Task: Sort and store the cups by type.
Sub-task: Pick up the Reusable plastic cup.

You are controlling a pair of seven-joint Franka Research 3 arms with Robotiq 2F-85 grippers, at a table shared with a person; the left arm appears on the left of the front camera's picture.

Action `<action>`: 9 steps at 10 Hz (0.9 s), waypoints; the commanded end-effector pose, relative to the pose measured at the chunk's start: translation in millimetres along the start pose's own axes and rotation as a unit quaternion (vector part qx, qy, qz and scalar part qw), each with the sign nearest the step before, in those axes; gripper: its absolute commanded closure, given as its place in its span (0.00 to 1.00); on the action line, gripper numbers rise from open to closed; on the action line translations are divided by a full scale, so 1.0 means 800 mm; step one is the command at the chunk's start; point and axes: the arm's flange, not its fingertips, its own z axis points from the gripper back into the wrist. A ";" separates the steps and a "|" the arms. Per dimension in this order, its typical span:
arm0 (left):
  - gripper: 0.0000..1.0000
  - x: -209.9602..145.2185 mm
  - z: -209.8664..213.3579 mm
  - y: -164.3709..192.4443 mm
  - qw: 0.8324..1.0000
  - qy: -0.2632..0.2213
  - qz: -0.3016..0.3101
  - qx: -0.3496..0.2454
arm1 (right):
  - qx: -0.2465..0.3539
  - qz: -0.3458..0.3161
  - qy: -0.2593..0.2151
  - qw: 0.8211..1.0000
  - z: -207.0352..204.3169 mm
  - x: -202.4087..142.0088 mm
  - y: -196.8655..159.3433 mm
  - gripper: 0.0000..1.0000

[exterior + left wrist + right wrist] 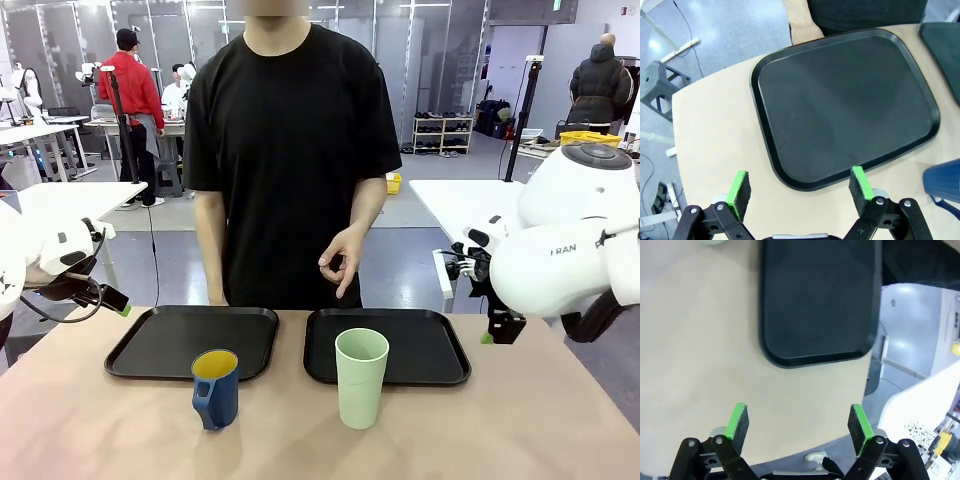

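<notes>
Front view desk: beige flat tabletop (520,430), carries two trays and both cups.
Person: black T-shirt (290,150), stands at the far side; one hand (343,262) is raised over the far edge with fingers curled toward the thumb.
Right arm: white robot arm (570,250), at picture right, over the desk's right edge.
Left arm: white robot arm (40,255), at picture left, off the desk's left edge.
Left tray: black rounded rectangular tray (160,345), flat on the desk's far left half, bare.
Right tray: black rounded rectangular tray (430,350), just beside the left one with a small gap, bare.
Tumbler: tall pale mint-green handleless tumbler (360,385), upright on the desk at the right tray's near rim; cannot tell if touching.
Mug: short dark blue mug with handle and yellow inside (217,390), upright on the desk at the left tray's near rim, handle toward the robot.
Left jaws: wide open, nothing between the green pads (740,192); above the desk by the left tray's rim, with the mug at the left wrist view's right edge.
Right jaws: wide open, holding nothing, green pads (737,422) above bare desk near the right tray's short end.
</notes>
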 end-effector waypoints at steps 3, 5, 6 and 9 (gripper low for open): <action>0.00 0.000 0.003 0.000 1.000 -0.003 0.000 -0.001 | 0.000 0.000 0.000 1.000 0.000 0.000 0.000 0.00; 0.00 0.000 0.003 0.000 1.000 -0.003 0.000 -0.001 | 0.000 0.000 0.000 1.000 0.000 0.000 0.000 0.00; 0.00 0.000 0.003 0.000 1.000 -0.003 0.000 -0.001 | 0.009 0.006 0.007 1.000 0.003 -0.001 -0.001 0.00; 0.00 0.000 0.003 0.000 1.000 -0.003 0.000 -0.001 | 0.077 0.016 -0.103 0.992 -0.063 0.011 -0.003 0.00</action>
